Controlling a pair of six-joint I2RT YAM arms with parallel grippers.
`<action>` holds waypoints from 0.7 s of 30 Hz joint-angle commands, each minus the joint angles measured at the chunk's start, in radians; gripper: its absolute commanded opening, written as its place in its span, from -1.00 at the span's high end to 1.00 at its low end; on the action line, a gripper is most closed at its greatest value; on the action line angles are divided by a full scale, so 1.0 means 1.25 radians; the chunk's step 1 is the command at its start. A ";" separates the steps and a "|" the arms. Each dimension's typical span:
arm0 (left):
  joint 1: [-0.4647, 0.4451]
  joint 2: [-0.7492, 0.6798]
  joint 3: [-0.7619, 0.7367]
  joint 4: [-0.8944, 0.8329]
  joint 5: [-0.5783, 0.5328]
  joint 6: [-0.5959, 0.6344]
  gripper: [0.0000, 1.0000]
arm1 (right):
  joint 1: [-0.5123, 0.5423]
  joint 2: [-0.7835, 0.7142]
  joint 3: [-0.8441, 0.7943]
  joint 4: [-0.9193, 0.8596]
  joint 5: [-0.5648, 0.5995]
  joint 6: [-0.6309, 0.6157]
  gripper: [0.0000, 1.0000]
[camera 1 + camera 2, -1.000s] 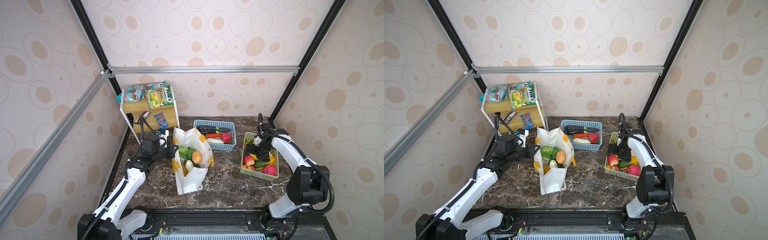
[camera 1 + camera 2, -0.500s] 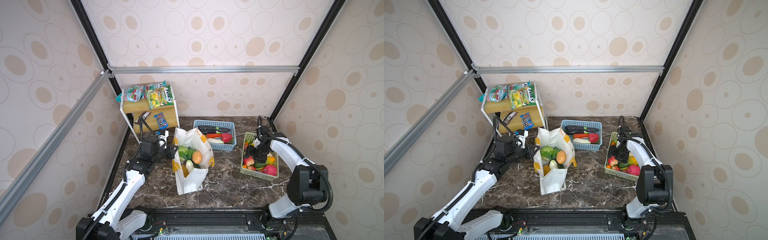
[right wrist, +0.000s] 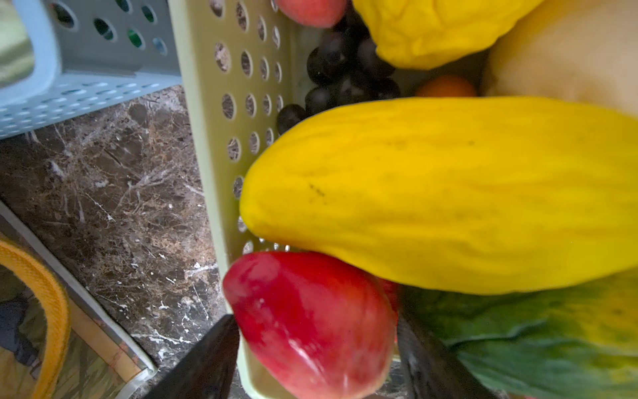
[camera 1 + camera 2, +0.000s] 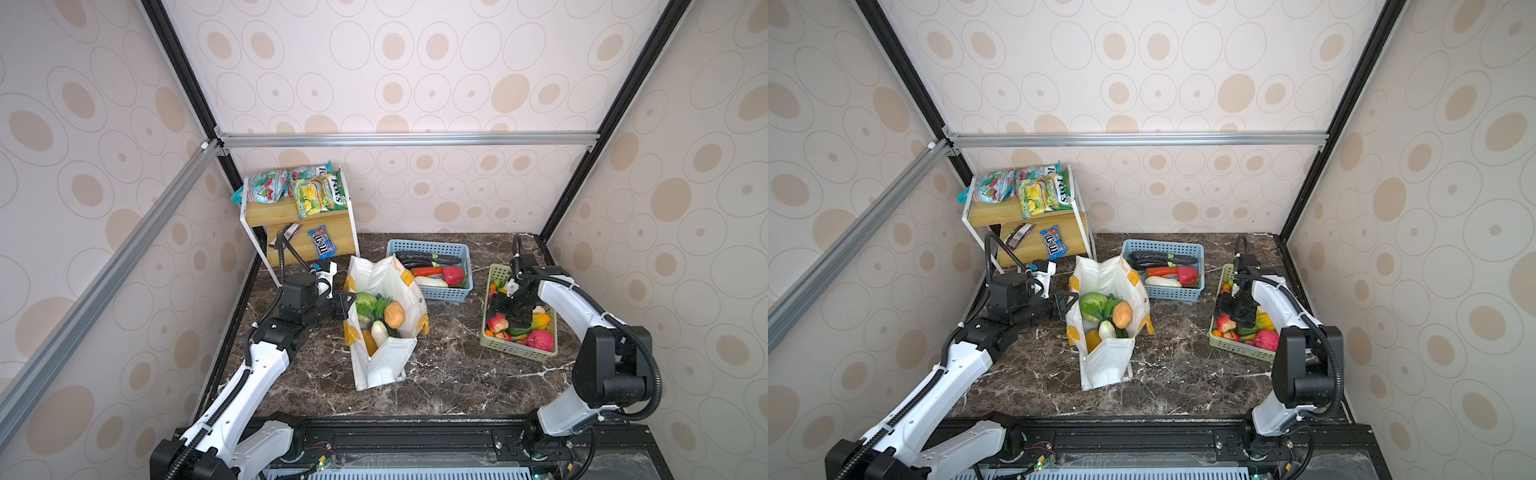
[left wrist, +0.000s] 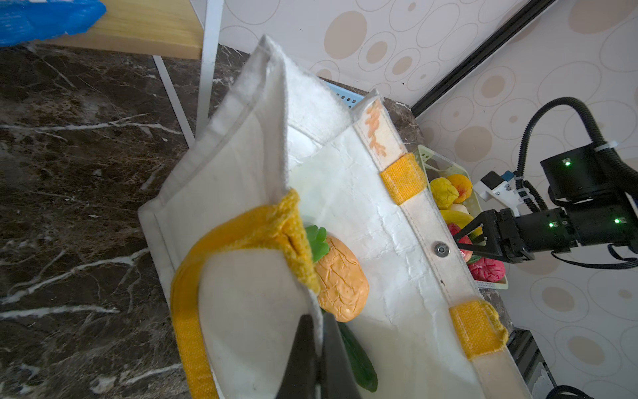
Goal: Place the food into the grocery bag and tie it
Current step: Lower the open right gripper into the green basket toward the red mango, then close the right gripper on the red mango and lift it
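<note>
left claw [image 5: 316, 323] is pinched tight on the rim of the soft white fabric grocery bag [image 5: 362, 207], and right of the bag the right claw [image 3: 316, 317] straddles a glossy red fruit [image 3: 303, 349] in the holey green plastic basket [image 3: 207, 121], grip unclear tbh

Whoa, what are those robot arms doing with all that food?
The left gripper is pinched shut on the rim of the grocery bag, holding it open; a cabbage sits inside. The right gripper is at the green basket, jaws either side of a red fruit, not lifted yet.

Table [image 4: 457, 374]: bag [image 4: 386, 365], blue basket [image 4: 428, 246], green basket [image 4: 515, 353], shelf [image 4: 345, 237]
</note>
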 commanded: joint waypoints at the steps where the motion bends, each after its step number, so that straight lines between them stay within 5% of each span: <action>1: -0.004 -0.015 0.005 0.006 0.008 0.019 1.00 | 0.001 0.020 -0.008 -0.002 0.006 -0.002 -0.45; 21: -0.004 -0.011 0.011 -0.002 0.006 0.020 1.00 | 0.001 -0.013 -0.007 -0.031 0.032 0.000 -0.16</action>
